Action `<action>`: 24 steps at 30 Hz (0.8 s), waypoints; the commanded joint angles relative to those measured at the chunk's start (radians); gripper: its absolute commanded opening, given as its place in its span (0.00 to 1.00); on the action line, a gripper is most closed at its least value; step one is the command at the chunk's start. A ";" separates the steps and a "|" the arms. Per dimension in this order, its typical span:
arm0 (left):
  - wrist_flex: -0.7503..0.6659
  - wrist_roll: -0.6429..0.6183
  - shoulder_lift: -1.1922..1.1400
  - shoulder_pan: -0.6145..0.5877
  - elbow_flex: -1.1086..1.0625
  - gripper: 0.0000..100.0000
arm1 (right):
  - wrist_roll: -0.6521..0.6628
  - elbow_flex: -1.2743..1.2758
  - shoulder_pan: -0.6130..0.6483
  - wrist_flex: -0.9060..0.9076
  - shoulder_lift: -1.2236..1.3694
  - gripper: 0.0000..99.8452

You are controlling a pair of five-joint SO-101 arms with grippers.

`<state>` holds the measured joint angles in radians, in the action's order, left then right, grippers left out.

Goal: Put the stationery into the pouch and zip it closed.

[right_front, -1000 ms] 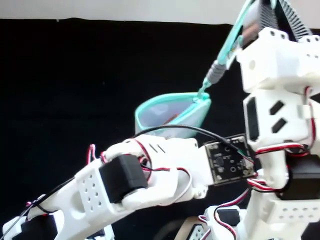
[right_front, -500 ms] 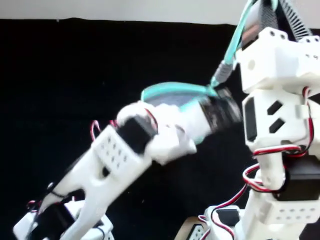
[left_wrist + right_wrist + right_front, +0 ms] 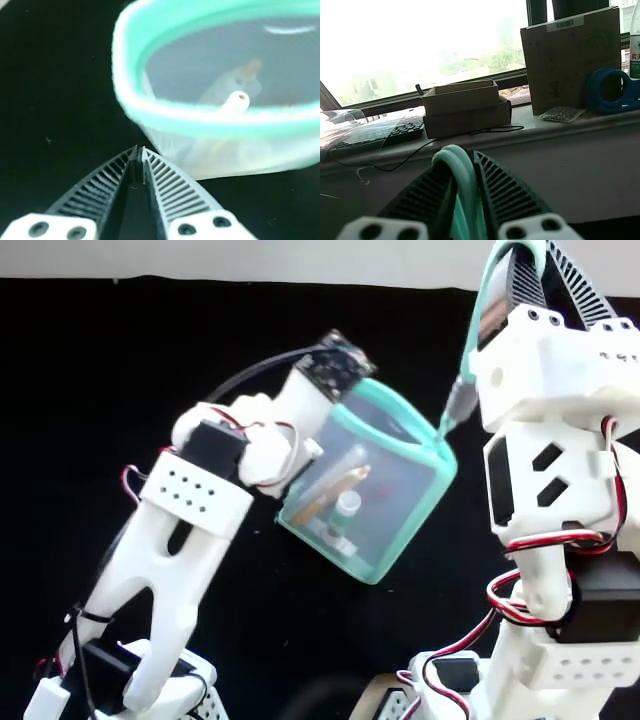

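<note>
Soft, translucent, teal-rimmed pouch (image 3: 400, 510) hangs over the black tabletop (image 3: 100, 390), stationery (image 3: 340, 490) inside. Ribbed right fingers (image 3: 505, 195) clamp its rounded teal strap (image 3: 462, 165). Ribbed left fingers (image 3: 167, 185) are pressed together just beside its wall.

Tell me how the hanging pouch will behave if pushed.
Probably swings: the pouch hangs tilted from its strap, pinched in the right pincer. Probably floppy: its thin see-through wall looks soft and may sag around the stationery inside. Likely light for its size, holding few items.
</note>
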<state>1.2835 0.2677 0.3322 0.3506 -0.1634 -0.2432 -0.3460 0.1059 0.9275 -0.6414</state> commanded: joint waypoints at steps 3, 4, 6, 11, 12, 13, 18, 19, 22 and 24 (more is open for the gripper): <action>-0.068 0.005 0.007 0.044 -0.002 0.01 | 0.003 -0.035 0.008 0.019 -0.008 0.01; -0.080 0.005 0.007 0.067 -0.002 0.01 | 0.003 -0.036 0.024 0.022 -0.008 0.01; -0.129 0.003 0.007 0.105 -0.002 0.01 | 0.005 -0.036 0.045 0.045 -0.010 0.01; -0.298 0.003 -0.010 0.127 -0.028 0.01 | 0.005 -0.036 0.090 0.091 -0.010 0.01; -0.331 0.003 -0.027 0.122 -0.041 0.01 | 0.006 -0.036 0.102 0.101 -0.010 0.01; -0.364 0.003 -0.045 0.119 -0.053 0.01 | 0.009 -0.036 0.117 0.110 -0.010 0.01; -0.460 0.002 -0.159 0.053 -0.065 0.01 | 0.012 -0.084 0.165 0.119 -0.012 0.01; -0.462 0.002 -0.176 0.039 -0.065 0.01 | 0.012 -0.113 0.168 0.120 -0.012 0.01; -0.462 0.002 -0.193 0.028 -0.065 0.01 | 0.012 -0.202 0.171 0.124 -0.010 0.01; -0.460 0.002 -0.193 0.033 -0.065 0.01 | 0.006 -0.222 0.171 0.124 -0.004 0.01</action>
<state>0.8416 0.2662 0.1358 0.3874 -0.2325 -0.2432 -0.5025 0.2731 1.0503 -0.6414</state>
